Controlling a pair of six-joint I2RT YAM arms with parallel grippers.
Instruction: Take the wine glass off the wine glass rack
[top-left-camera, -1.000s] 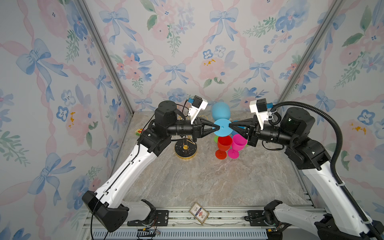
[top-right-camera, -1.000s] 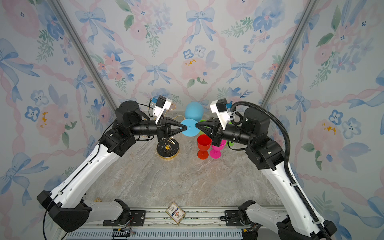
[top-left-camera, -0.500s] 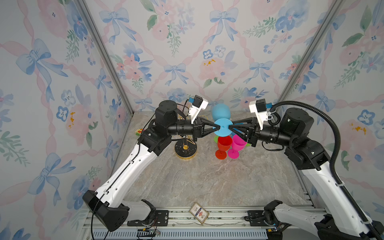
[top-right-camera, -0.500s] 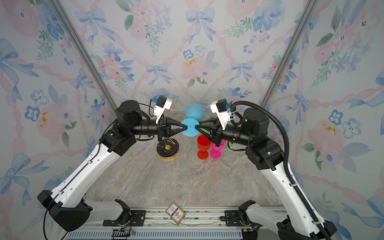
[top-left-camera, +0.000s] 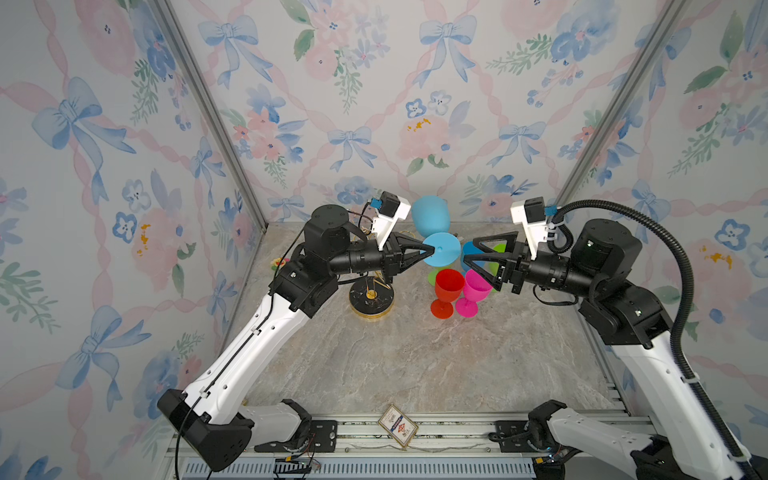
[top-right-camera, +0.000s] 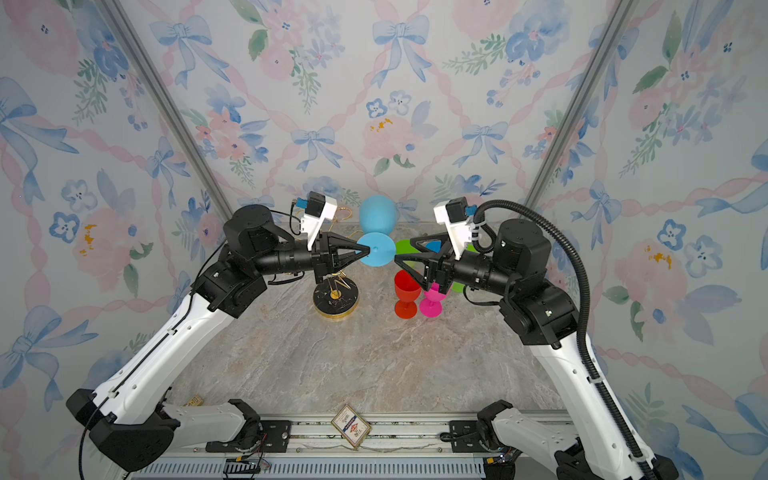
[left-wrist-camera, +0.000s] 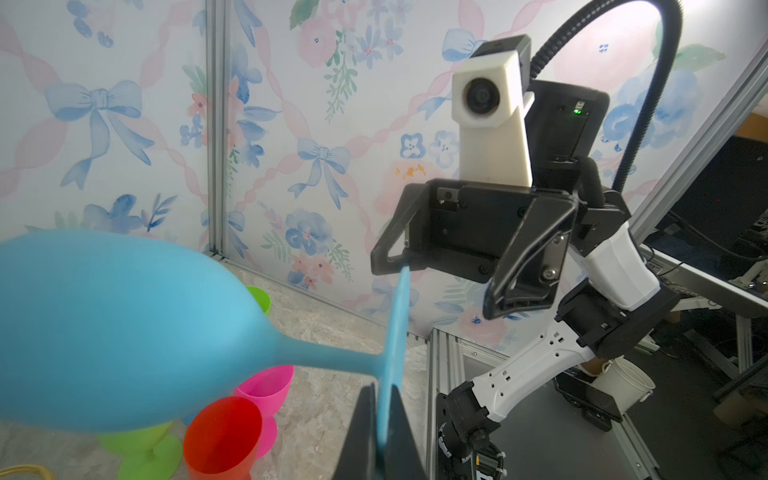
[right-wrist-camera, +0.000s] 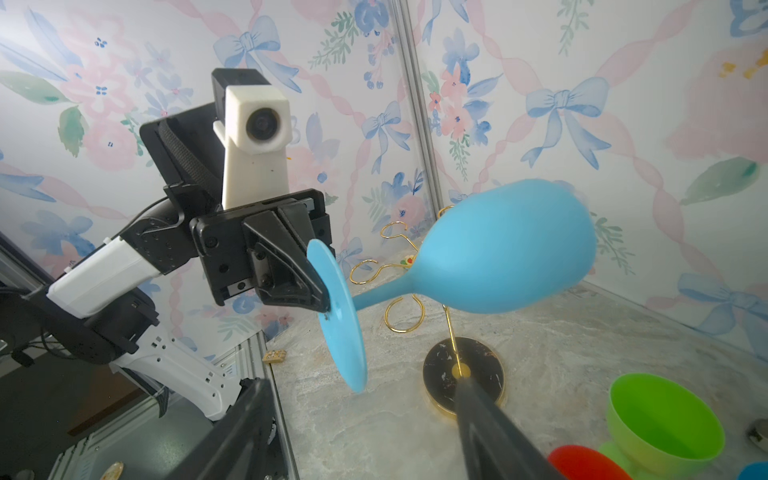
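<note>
A light blue wine glass (top-left-camera: 430, 216) (top-right-camera: 377, 214) lies on its side in the air, bowl toward the back wall. My left gripper (top-left-camera: 432, 250) (top-right-camera: 368, 250) (left-wrist-camera: 384, 395) is shut on the rim of its round foot (right-wrist-camera: 338, 316). My right gripper (top-left-camera: 468, 251) (top-right-camera: 403, 251) (right-wrist-camera: 361, 384) is open just beyond the foot's far side, holding nothing. The gold wire wine glass rack (top-left-camera: 371, 297) (top-right-camera: 336, 299) (right-wrist-camera: 463, 374) stands under the left arm. The stem (right-wrist-camera: 382, 293) passes in front of its loops; contact cannot be told.
A red cup (top-left-camera: 446, 286), a pink cup (top-left-camera: 473, 291) and a green cup (right-wrist-camera: 665, 424) stand together on the marble table below the right gripper. A small card (top-left-camera: 397, 426) rests on the front rail. Papered walls close in the sides and back.
My right gripper has opened and let go of the blue foot, drawing back slightly to the right. The left gripper still holds the glass in the same place.
</note>
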